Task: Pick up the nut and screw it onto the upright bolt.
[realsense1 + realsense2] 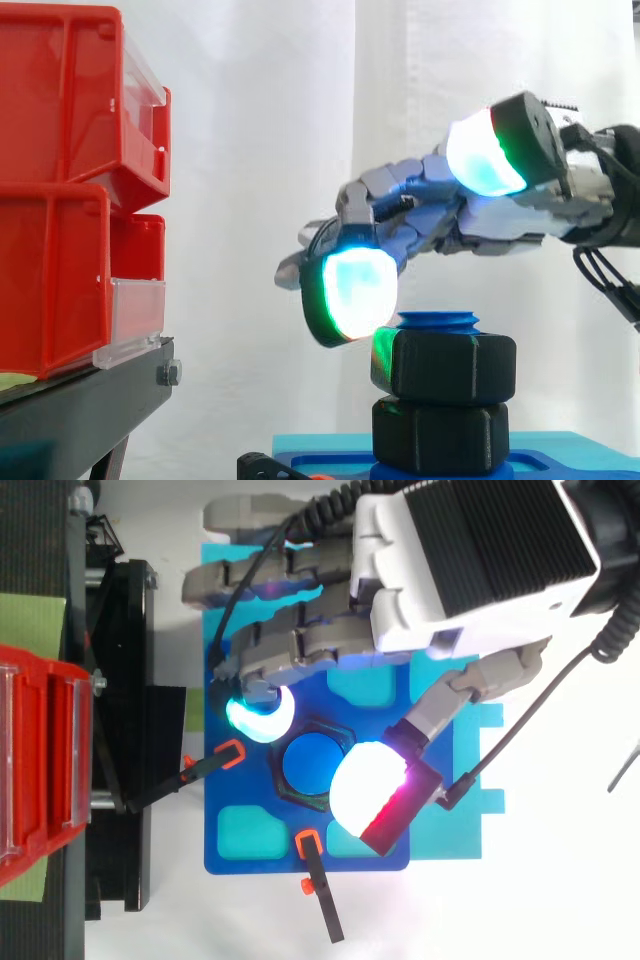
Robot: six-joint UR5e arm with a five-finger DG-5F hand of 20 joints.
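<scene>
A black hex nut (450, 368) sits threaded on the upright blue bolt (310, 765), whose top pokes out just above it. Below it a second black hex piece (440, 435) rests on the blue base plate (240, 855). My hand (480, 215) reaches in from the right, over the bolt. One glowing fingertip (355, 295) rests against the nut's upper left edge. The thumb pad (485, 155) is lifted well above the nut and does not touch it. Nothing is pinched between them.
Two stacked red bins (70, 200) stand on a black stand (80, 400) to the left. Two black clamps with orange tips (215, 765) (315, 880) hold the base plate at its left and near edges. A light blue board (470, 750) lies under the plate.
</scene>
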